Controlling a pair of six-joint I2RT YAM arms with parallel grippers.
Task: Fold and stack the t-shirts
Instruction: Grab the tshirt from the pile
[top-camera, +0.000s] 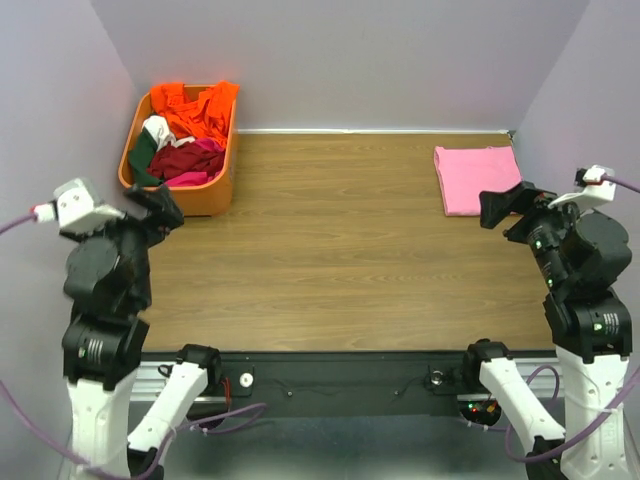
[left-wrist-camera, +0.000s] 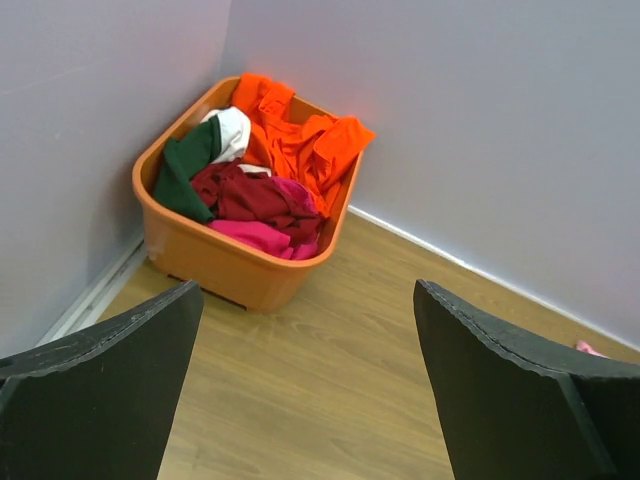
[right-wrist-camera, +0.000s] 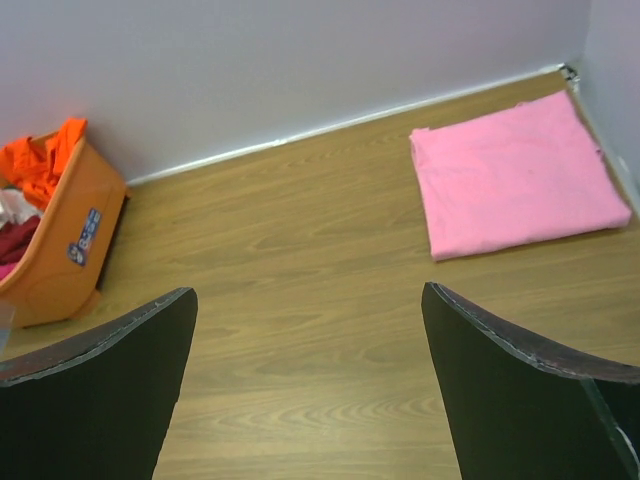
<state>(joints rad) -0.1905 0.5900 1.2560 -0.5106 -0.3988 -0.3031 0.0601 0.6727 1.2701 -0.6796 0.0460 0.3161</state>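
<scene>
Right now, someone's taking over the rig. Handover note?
Left end effector: open, empty, near the orange basket.
Right end effector: open, empty, near the pink t-shirt.
Done: pink t-shirt folded, lying flat at the far right corner of the table.
To do: maroon t-shirt lies crumpled in the basket among other clothes; pull it out, fold it, stack it on the pink one.

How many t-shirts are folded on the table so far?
1: the pink t-shirt lies folded flat at the table's far right corner. The other garments sit crumpled in the orange basket at far left, where some may be hidden.
</scene>
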